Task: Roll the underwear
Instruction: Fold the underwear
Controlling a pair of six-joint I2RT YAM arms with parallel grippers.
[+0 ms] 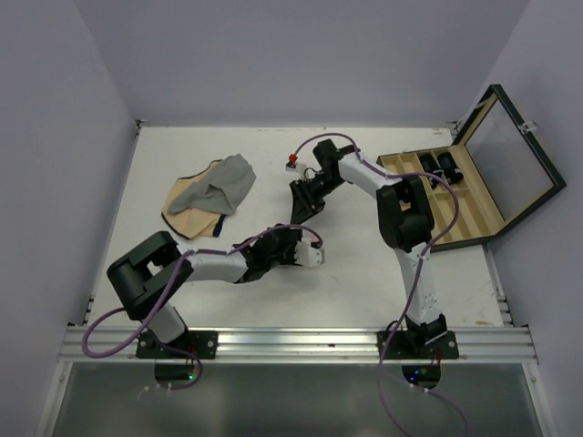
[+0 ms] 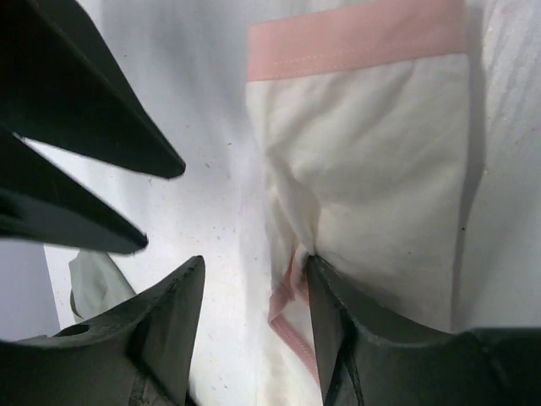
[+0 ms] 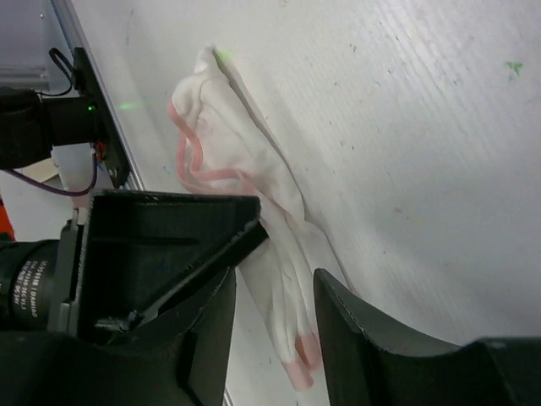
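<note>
top external: underwear [image 1: 313, 259] on desk [image 1: 355, 284], right of and nearer than grey cloth [image 1: 235, 180] | left wrist: left claw [image 2: 255, 266] parted, pink-trimmed underwear fold in its gap | right wrist: right claw [image 3: 275, 283] parted, underwear strip in its gap

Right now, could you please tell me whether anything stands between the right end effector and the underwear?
No loose object does. The underwear lies on the table straight ahead of the open right end effector. Only the left end effector crowds it, open, with one finger against the fabric.
</note>
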